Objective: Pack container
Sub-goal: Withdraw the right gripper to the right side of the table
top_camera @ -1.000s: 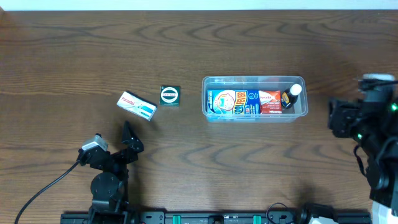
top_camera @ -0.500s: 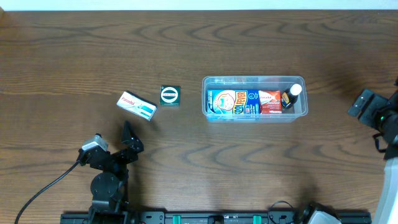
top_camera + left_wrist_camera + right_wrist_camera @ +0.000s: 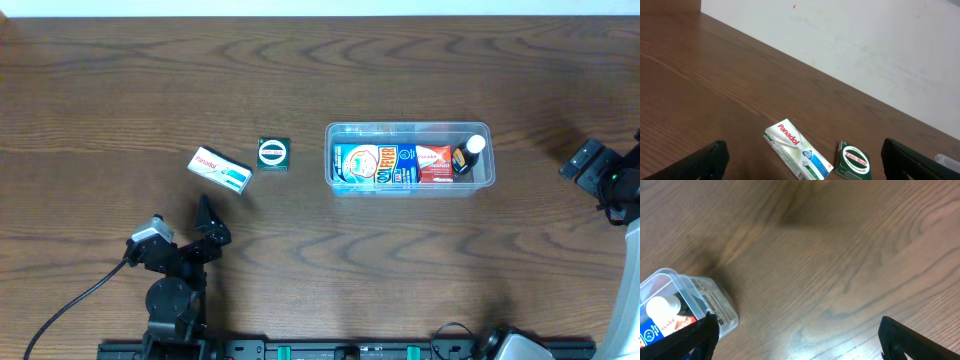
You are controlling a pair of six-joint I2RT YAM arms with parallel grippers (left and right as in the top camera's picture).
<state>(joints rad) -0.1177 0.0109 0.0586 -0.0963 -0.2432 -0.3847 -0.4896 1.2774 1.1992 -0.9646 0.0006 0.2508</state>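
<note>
Clear plastic container (image 3: 408, 126), three items inside, sits by the right gripper's (image 3: 797, 339) left finger. One Panadol box (image 3: 221, 169) and one green box (image 3: 273, 153) lie ahead of the left gripper (image 3: 211, 221). Both grippers are spread wide, holding nothing.

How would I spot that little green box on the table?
Start at the clear container on the wooden table. Left of it lie two small boxes. The green box is the nearer one: dark and square with a white round emblem, unlike the long white Panadol box.
</note>
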